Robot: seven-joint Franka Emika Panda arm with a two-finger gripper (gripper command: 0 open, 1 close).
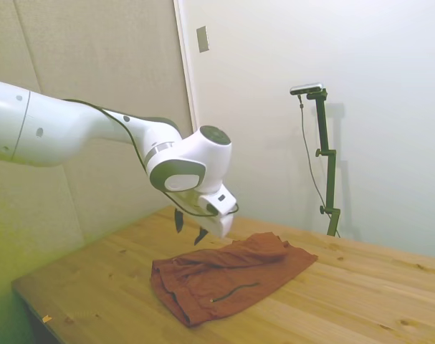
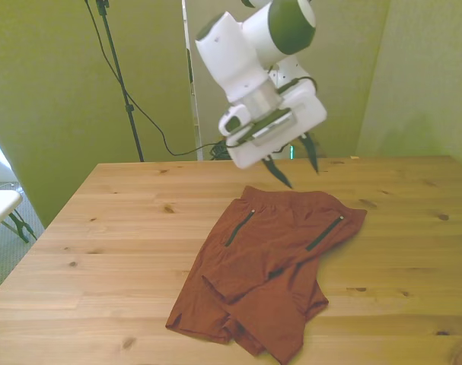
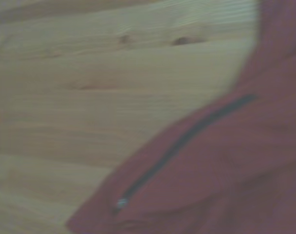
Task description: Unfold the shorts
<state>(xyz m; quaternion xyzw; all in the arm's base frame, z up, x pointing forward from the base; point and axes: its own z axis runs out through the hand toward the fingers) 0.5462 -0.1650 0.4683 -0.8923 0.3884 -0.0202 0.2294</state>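
Your gripper (image 2: 297, 166) hangs above the shorts' (image 2: 266, 266) waistband end, jaws apart and holding nothing. You've got the shorts lying rumpled on the table (image 2: 109, 228), both pocket slits showing.

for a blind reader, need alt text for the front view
Rust-red soft cloth shorts lie partly folded on a wooden table. The white robot arm's two-finger gripper hangs open above their waistband end, holding nothing.

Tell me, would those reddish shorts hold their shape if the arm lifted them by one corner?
Probably not. The shorts lie in soft wrinkles with one leg folded over, so they would likely droop and hang. They look thin, so probably light. Pushed across the wooden table, they would more likely bunch than slide whole.
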